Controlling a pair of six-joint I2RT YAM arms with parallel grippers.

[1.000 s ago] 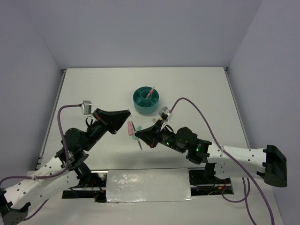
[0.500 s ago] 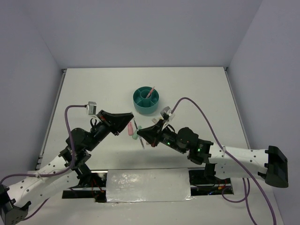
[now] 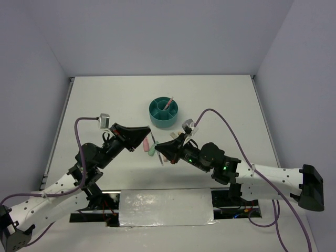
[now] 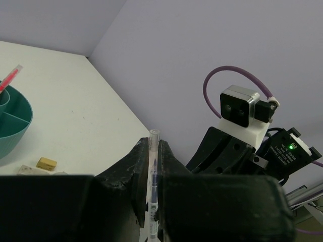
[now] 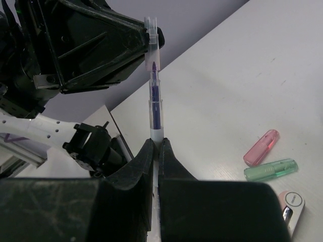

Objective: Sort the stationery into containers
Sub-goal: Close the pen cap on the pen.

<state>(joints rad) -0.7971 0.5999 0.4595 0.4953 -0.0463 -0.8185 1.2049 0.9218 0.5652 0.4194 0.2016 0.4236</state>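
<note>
A thin grey pen (image 5: 155,103) with a clear cap is held in the air between both arms, above the table. My right gripper (image 5: 156,142) (image 3: 159,149) is shut on its white barrel. My left gripper (image 4: 153,145) (image 3: 147,135) is shut on its capped end, and the pen (image 4: 153,171) fills the slot between the pads. Below lie a pink capsule (image 5: 261,147) (image 3: 145,144), a pale-green capsule (image 5: 270,169) (image 3: 150,153) and a pink-white clip (image 5: 291,206). The round teal organiser (image 3: 156,119) (image 4: 15,132) stands behind, with a pink pen (image 3: 167,103) (image 4: 10,78) in it.
A small yellowish piece (image 4: 46,163) lies on the table near the organiser. A shiny foil-covered panel (image 3: 165,207) sits at the near edge between the arm bases. Grey walls close the table on three sides. Purple cables loop over both arms.
My left gripper has moved right and slightly nearer, up to the pen's capped end. My right gripper and the pen have shifted a little to the right.
</note>
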